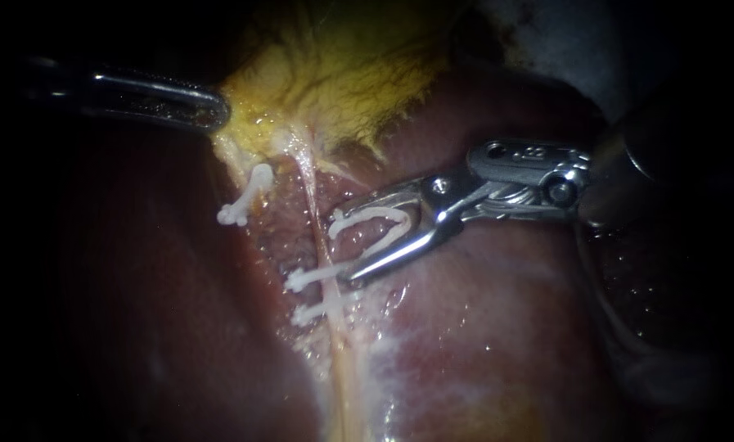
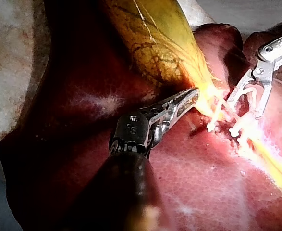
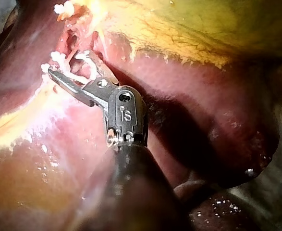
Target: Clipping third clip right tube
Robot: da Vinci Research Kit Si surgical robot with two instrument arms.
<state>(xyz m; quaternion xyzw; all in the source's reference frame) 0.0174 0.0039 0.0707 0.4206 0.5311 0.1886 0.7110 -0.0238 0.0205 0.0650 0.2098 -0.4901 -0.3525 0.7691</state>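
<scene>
Right instrument [image 1: 344, 245] jaws carry an open clip [image 1: 371, 213] at the right tube's [image 1: 311, 205] three o'clock; closing here would likely miss. Left instrument [image 1: 215, 110] jaws grip gallbladder [image 1: 342, 74].

The left instrument [image 1: 209, 110] reaches in almost level from the left, its jaws pressed close together and clamped on the edge of the gallbladder [image 1: 342, 74]. The right instrument [image 1: 346, 245] comes in from the right, its wrist angled down and leftward. Its jaws are spread wide, with a clip [image 1: 379, 219] seated between them and touching both.
</scene>
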